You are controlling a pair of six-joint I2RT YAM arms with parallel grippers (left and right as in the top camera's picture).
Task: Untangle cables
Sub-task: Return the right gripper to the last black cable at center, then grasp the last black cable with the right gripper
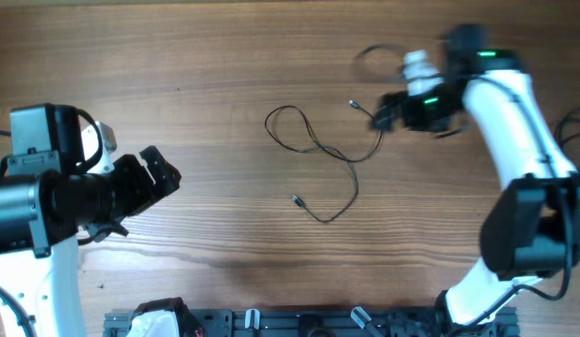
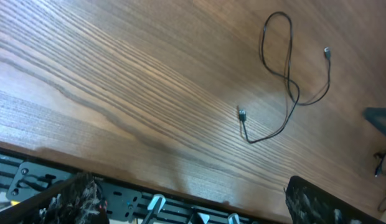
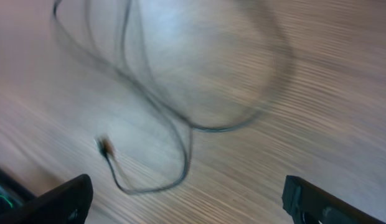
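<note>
**Item location.** A thin black flexible cable lies loose on the brown wood-grain surface, centre of the overhead frame. It forms one closed loop toward the upper left, crosses over itself twice, then trails in an open curve to the lower right. A small dark plug ends the lower run. A second small plug ends the upper run.

**Claws.** The left claw, at the left of the frame, stands with jaws apart, well away from the cable and holding nothing. The right claw, upper right, is also spread wide and empty, just beside the cable's right-hand bend. Contact there cannot be confirmed, and the right wrist view is blurred.

**Handling assessment.** The cable is judged very light, limp and prone to slide or drag across the smooth surface. It offers no stiffness, so it will follow whichever point is lifted. Recommended hold: just behind a plug, or on the loop clear of the crossings.

**Markings.** No brand, label or writing is legible on any item.
</note>
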